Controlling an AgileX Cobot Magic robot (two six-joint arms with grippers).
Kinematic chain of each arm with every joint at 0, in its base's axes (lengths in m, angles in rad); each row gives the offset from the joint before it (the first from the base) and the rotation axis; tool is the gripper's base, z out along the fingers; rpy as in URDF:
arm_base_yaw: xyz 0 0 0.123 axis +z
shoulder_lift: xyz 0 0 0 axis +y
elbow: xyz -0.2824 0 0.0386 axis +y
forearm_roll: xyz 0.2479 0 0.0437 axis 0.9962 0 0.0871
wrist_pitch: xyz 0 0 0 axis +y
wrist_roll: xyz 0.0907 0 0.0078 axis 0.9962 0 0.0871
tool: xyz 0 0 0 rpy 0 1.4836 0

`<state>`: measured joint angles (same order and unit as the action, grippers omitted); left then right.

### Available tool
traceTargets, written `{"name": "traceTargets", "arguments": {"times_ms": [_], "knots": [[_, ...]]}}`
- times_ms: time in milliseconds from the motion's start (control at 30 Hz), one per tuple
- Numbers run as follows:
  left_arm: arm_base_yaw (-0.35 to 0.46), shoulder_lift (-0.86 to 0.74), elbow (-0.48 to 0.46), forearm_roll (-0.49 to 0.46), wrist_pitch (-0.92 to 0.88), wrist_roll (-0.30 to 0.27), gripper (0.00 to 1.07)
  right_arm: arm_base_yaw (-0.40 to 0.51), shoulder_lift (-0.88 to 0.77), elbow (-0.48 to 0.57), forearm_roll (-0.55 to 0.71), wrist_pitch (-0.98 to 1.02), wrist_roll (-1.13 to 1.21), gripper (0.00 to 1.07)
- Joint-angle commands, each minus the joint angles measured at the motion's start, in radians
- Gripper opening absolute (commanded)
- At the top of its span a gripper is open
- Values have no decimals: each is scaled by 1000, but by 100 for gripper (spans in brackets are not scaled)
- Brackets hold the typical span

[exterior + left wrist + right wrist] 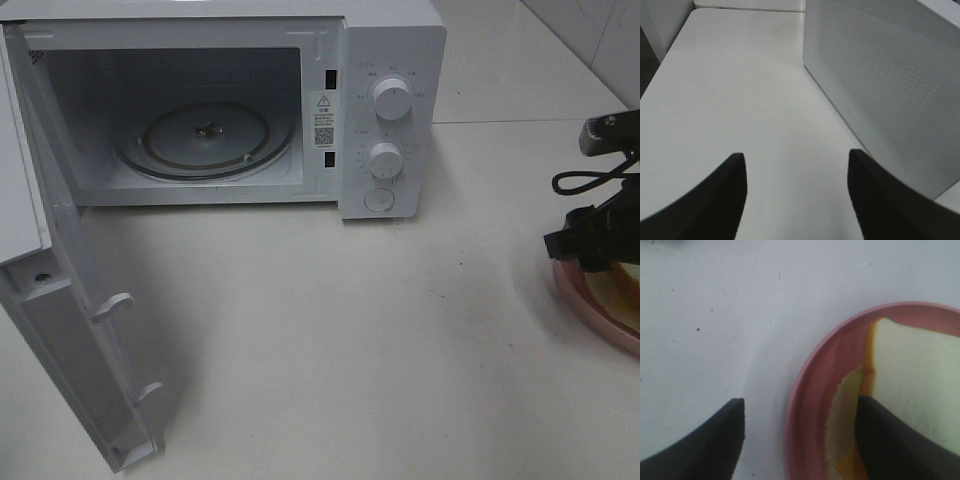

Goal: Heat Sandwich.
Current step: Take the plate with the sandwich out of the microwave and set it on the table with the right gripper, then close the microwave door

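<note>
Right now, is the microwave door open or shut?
Open. The microwave door swings wide to the left, and you can see the bare glass turntable inside.

microwave [392,110] warning sticker with QR code (text unreadable)

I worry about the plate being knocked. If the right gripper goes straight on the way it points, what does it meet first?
Probably the pink plate's rim: the open right gripper straddles it, one finger over the sandwich, the other over the table. Depth is unclear.
</note>
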<state>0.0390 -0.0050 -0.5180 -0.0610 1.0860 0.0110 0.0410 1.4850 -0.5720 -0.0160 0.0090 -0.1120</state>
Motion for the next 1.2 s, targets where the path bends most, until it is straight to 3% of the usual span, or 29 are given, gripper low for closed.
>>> {"name": "traceTargets", "arguments": {"times_ms": [33,133,400,633,900,1200], "knots": [[-3,-5,3,2,-18,-4,58,-3,-58,-7,-5,29,58,63],[-3,-5,3,2,-18,-4,58,-3,-84,-25,-5,85,73,63],[-3,-5,3,2,-18,-4,58,-3,-153,-229,-5,525,94,63],[-3,-5,3,2,-18,-4,58,-3,-192,-335,-4,817,72,63],[-3,-5,3,2,-18,-4,58,-3,-339,-347,2,1092,52,63],[-3,-5,3,2,-18,-4,58,-3,-547,-337,16,1233,53,63]]}}
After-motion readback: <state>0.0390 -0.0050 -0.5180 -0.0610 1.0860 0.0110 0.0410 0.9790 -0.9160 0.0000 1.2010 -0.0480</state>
